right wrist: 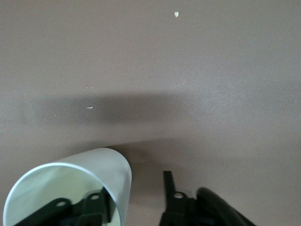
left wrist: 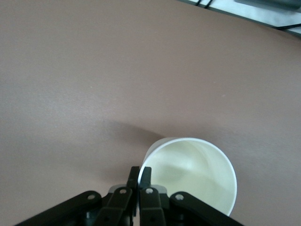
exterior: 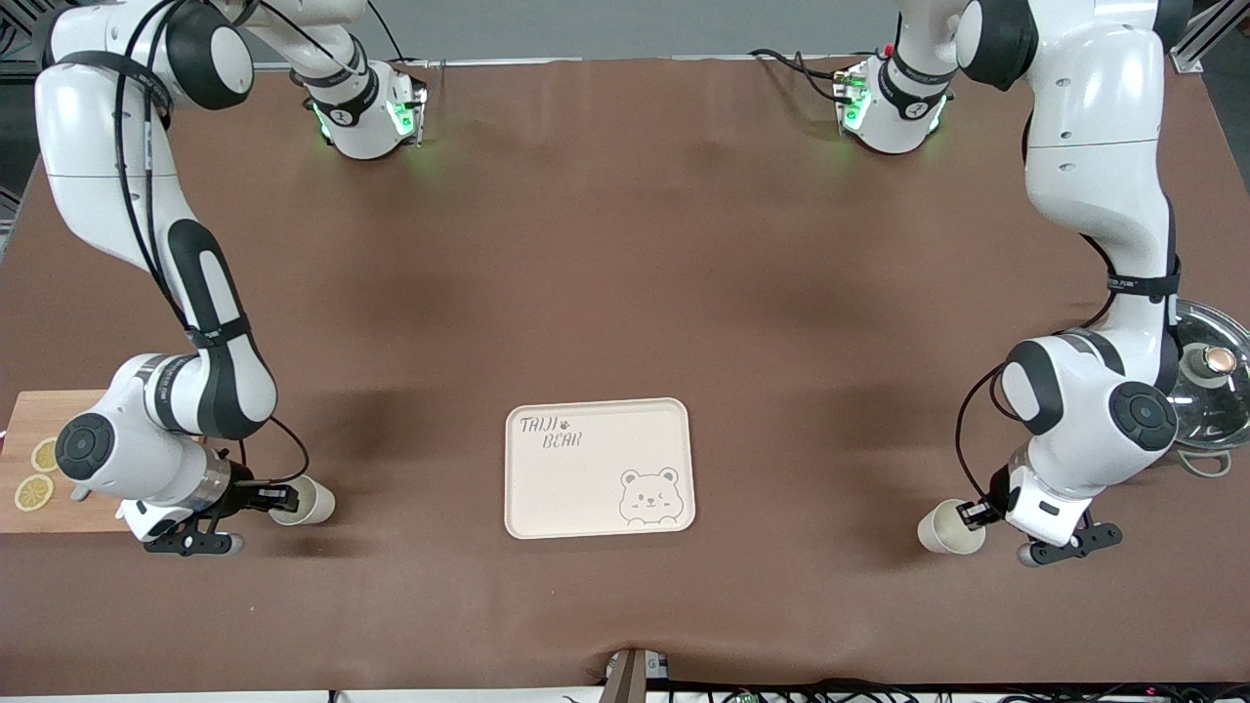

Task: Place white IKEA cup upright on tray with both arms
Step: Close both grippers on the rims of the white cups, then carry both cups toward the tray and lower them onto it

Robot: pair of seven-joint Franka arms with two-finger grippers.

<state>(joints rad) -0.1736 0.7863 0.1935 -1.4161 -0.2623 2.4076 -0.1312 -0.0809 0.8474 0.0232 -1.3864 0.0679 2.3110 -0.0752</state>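
The cream tray [exterior: 586, 493] with lettering lies empty at the table's middle, near the front camera. Two white cups are upright. One cup [exterior: 945, 528] is at the left arm's end. My left gripper [exterior: 977, 514] is shut on its rim; the left wrist view shows the fingertips [left wrist: 146, 172] pinching the wall of this cup [left wrist: 197, 174]. The other cup [exterior: 308, 500] is at the right arm's end. My right gripper [exterior: 278, 499] is open, with one finger inside this cup [right wrist: 94, 165] and one outside [right wrist: 168, 181].
A wooden cutting board [exterior: 59, 513] with lemon slices [exterior: 33, 492] lies at the right arm's end, beside the right wrist. A glass pot lid [exterior: 1211, 386] lies at the left arm's end. The brown table mat spreads between tray and cups.
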